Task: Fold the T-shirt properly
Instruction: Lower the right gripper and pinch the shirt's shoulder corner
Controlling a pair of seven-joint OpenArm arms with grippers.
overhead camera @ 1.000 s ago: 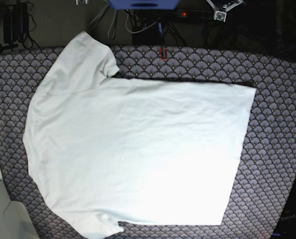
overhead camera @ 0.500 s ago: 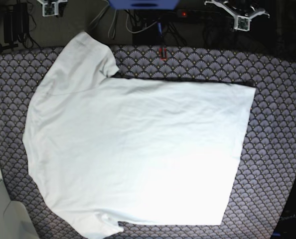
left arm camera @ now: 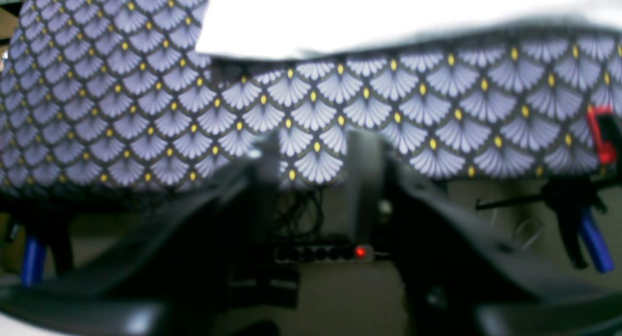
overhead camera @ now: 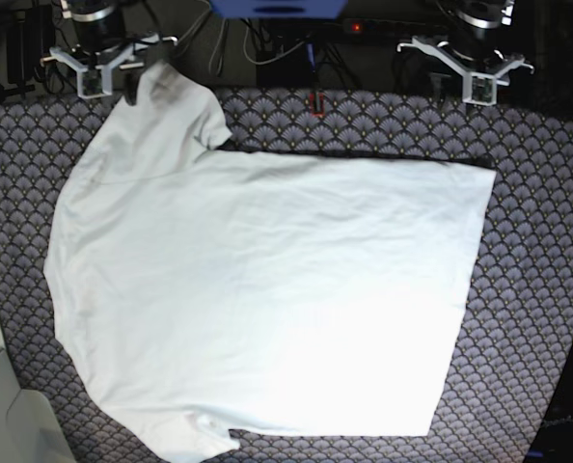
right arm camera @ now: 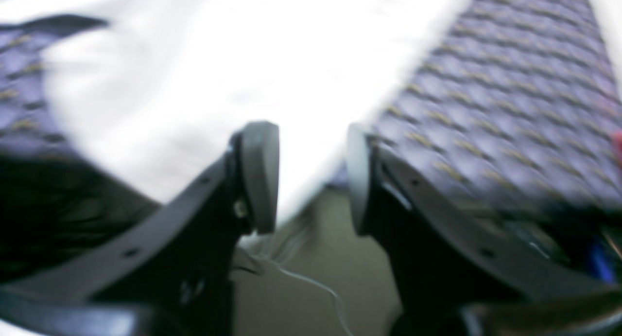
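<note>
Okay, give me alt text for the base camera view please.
A white T-shirt lies spread flat on a table with a purple fan-patterned cover. The right gripper and left gripper hang open at the far edge, neither holding the cloth.

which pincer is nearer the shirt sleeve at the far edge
Right. The right pincer hovers just beside the sleeve; the left pincer is far across, past the hem corner.

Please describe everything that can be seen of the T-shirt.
The T-shirt is plain white with a faint blue tint, of soft cloth, without print. It lies spread flat and unfolded on the patterned table cover, lightly wrinkled. One short sleeve points to the far left corner, the other to the near edge. Neither gripper touches it.
</note>
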